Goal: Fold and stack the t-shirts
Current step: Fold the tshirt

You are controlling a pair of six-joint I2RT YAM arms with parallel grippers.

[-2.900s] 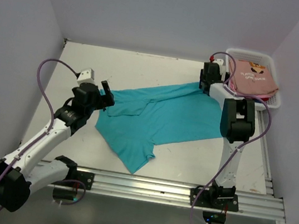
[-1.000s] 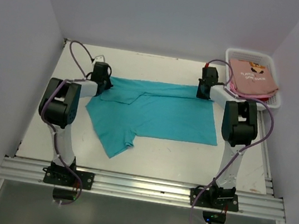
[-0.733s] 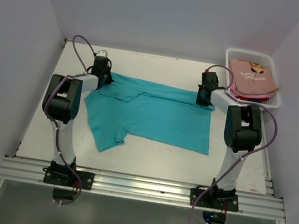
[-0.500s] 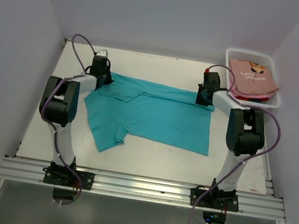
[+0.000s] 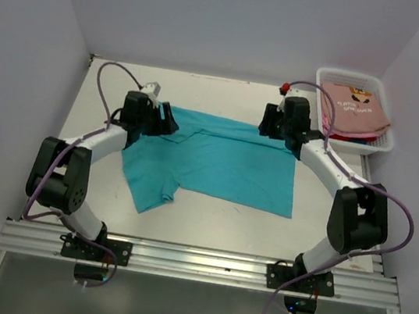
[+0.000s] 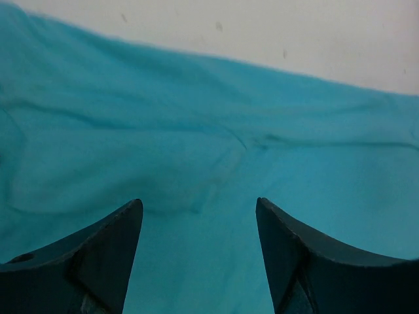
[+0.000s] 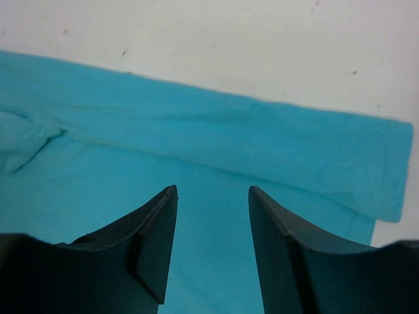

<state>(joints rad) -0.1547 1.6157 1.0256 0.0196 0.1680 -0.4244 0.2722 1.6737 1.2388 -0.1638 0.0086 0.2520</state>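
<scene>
Both arms have moved along the far edge of the teal t-shirt (image 5: 220,163) since half a second ago, their elbows now swung out low toward the near corners. Both have also let go of the cloth they were pinching then. The shirt itself has not shifted.

The left gripper (image 5: 164,120) hangs over the shirt's far-left corner, by the shoulder. In the left wrist view its two dark fingers (image 6: 108,252) stand well apart with nothing between them, only teal cloth lying below. The right gripper (image 5: 267,122) sits at the far-right corner. Its fingers (image 7: 147,242) are likewise spread and empty, above a folded band of cloth that runs along the shirt's far edge.

The teal t-shirt lies spread flat in the middle of the white surface (image 5: 215,225), with that far edge turned over toward the near side as a narrow strip. One sleeve sticks out toward the near left. In the right wrist view the folded band ends at the right in a squared corner, with bare surface beyond it.

At the far right corner stands a white basket (image 5: 324,74), and a pink t-shirt (image 5: 355,109) with small dark print lies folded on top inside it, well apart from the teal one.
</scene>
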